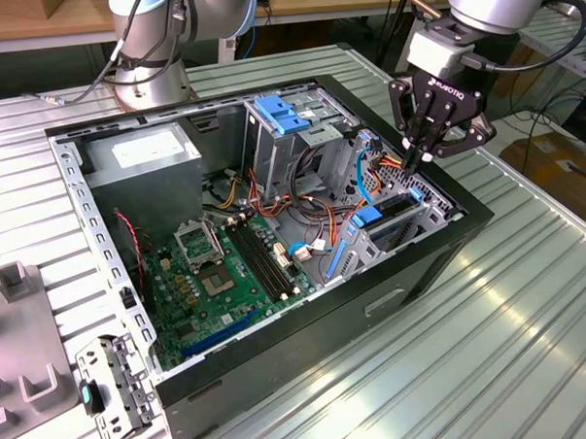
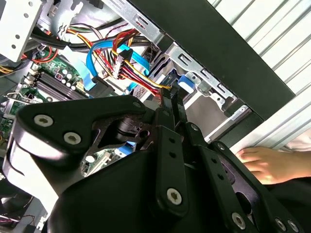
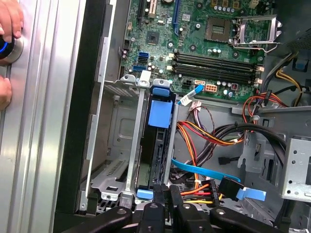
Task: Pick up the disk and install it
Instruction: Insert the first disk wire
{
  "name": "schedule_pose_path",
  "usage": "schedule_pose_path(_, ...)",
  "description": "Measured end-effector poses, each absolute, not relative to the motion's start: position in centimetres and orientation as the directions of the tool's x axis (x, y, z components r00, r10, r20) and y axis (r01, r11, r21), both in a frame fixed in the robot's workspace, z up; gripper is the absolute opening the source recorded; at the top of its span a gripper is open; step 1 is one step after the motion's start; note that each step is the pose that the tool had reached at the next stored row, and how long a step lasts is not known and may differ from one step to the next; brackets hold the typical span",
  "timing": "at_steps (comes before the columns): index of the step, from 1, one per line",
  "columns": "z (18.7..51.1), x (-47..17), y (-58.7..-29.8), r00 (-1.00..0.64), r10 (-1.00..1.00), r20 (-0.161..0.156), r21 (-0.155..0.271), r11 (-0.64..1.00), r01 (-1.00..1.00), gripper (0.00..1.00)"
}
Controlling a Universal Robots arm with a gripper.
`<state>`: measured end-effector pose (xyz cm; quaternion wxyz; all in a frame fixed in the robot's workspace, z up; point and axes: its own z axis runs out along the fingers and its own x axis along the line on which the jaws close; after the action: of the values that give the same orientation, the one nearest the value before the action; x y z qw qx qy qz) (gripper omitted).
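While hanging over the front drive cage (image 1: 400,215) of the open case (image 1: 412,273), holds the tool (image 1: 426,159) nearly closed, fingertips pinching the plug of the orange, yellow and red cables.
Meets the disk (image 3: 155,158) already down in that cage, standing on edge between 2 metal walls, blue rail (image 3: 162,114) at its side, at the case corner toward the exterior view's right. Puts the fingertips and plug just above the disk's near end in both wrist views; cannot tell whether touching the disk. Has orange, yellow and red cables (image 3: 209,138) and a flat blue cable (image 3: 199,170) looping beside the cage, the green motherboard (image 1: 227,271) flat on the case floor, the grey power-supply box (image 1: 139,153) toward the exterior view's left. Includes 1 hand (image 2: 265,162) of a person on the ribbed bench (image 1: 510,297) next to the case.
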<state>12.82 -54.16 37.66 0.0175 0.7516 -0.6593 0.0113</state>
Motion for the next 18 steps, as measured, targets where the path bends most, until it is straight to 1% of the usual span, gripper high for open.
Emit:
schedule_pose_path(7, 37.66, 12.82, -54.16, 0.13, -0.991, 0.04, 0.011, -0.129, -0.992, 0.16)
schedule_pose_path(18, 37.6, 12.82, -54.16, -0.069, -0.997, 0.04, 0.011, 0.069, -0.998, 0.16)
